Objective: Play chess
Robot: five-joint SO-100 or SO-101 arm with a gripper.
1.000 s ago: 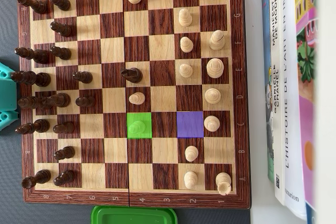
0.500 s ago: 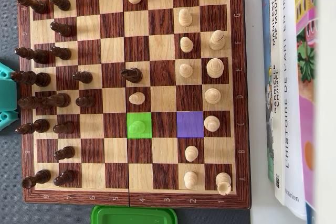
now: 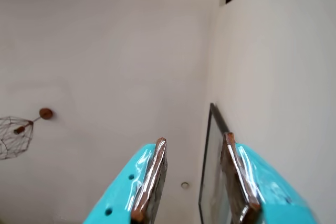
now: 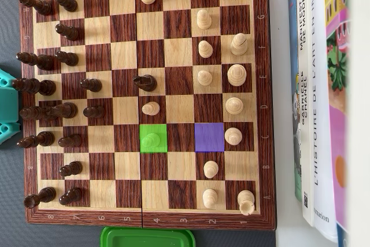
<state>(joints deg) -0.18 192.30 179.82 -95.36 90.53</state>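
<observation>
In the overhead view a wooden chessboard (image 4: 182, 108) lies flat, with dark pieces (image 4: 43, 88) along its left side and light pieces (image 4: 234, 105) on its right. One square is tinted green (image 4: 153, 138) with a pawn on it. A square two to its right is tinted purple (image 4: 209, 137) and is empty. A dark knight (image 4: 144, 82) and a light pawn (image 4: 151, 108) stand mid-board. A teal part of the arm (image 4: 7, 105) shows at the left edge. In the wrist view my teal gripper (image 3: 195, 138) with brown pads (image 3: 155, 174) is open and empty, pointing up at a pale ceiling.
Books (image 4: 315, 96) lie along the board's right side. A green lid or box (image 4: 147, 238) sits below the board's bottom edge. In the wrist view a dark-framed picture (image 3: 210, 182) hangs on the wall and a wire lamp hangs from the ceiling.
</observation>
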